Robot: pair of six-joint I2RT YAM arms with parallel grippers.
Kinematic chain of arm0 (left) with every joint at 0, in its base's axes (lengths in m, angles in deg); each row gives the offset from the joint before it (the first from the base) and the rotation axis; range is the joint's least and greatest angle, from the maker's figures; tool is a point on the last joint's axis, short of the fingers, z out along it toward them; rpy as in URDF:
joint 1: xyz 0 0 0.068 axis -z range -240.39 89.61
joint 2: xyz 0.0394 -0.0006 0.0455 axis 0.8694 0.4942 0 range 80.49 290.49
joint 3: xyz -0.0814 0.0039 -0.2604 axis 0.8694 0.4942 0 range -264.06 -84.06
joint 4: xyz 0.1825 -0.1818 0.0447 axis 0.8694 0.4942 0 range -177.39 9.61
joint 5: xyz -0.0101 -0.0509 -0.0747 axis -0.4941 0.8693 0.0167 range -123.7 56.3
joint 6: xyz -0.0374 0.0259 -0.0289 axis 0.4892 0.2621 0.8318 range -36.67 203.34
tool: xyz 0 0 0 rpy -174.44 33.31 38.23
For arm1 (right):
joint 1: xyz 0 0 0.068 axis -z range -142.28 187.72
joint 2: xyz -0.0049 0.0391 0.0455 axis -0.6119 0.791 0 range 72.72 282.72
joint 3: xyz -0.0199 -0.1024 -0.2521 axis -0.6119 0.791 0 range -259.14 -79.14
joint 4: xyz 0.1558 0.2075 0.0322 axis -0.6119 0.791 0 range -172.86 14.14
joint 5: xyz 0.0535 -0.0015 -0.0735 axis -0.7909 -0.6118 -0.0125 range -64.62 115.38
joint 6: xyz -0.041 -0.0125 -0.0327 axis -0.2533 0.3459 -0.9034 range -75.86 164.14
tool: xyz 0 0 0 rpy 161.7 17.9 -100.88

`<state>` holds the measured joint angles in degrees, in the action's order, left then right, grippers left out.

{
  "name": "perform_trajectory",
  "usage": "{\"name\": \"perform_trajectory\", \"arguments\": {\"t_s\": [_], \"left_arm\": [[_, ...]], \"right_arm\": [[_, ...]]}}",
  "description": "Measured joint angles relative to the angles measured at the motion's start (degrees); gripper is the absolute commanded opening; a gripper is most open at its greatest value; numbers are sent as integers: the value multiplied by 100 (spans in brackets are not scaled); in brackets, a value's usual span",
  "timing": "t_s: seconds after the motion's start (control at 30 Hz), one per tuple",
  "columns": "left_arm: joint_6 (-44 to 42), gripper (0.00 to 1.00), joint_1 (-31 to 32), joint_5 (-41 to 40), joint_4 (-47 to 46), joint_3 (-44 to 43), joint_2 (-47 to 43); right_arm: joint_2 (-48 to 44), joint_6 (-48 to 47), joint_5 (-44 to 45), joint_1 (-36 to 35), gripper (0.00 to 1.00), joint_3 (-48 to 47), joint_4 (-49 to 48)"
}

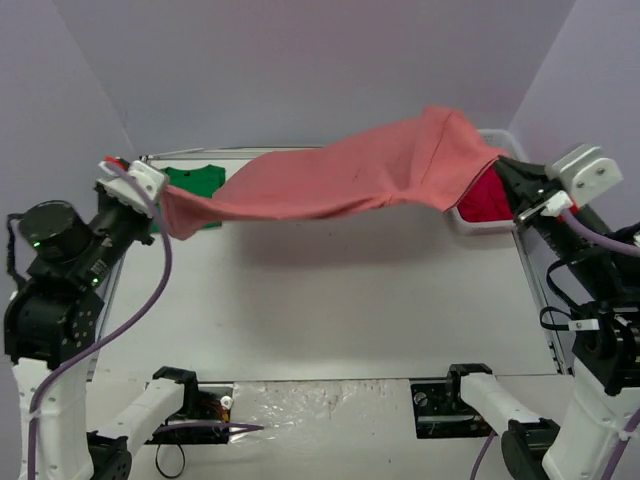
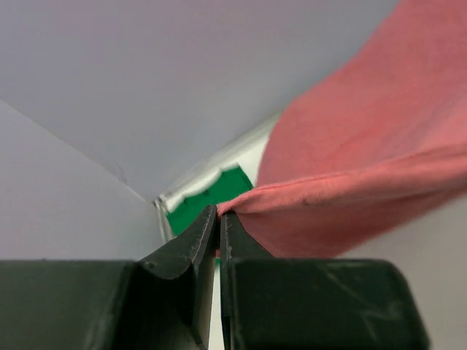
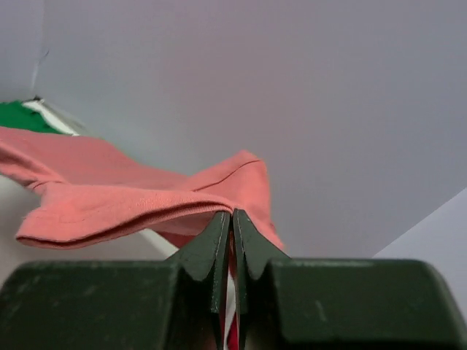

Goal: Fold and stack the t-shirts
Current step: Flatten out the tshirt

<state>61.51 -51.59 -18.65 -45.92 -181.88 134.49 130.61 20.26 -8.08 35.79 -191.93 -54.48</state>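
The salmon-pink t-shirt is stretched above the bench, gripped at its ends by the left pincer and the right pincer; a green t-shirt is spread at the far left corner.

Plain salmon-pink t-shirt, bright green t-shirt, crimson t-shirt, white basket, white table, pale lilac walls.

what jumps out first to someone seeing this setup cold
A salmon-pink t-shirt hangs stretched in the air across the back of the table, strung between the left arm and the right arm, each with its jaws shut on one end. Behind its left end a green t-shirt lies at the far left corner, and a crimson t-shirt sits in the white basket at the far right.
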Motion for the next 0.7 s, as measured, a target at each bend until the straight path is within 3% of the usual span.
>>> {"name": "perform_trajectory", "arguments": {"t_s": [0.13,0.23,0.5,0.7], "left_arm": [[-221,2,-31,181,498,1226,-177],[-203,2,-79,275,859,1580,68],[4,2,-138,317,750,1025,424],[116,2,-138,304,0,708,1281]], "right_arm": [[-601,-42,-114,129,0,1416,485],[-581,-35,-149,363,0,1784,988],[24,-42,-192,492,0,966,1145],[1213,-120,-181,492,0,575,577]]}}
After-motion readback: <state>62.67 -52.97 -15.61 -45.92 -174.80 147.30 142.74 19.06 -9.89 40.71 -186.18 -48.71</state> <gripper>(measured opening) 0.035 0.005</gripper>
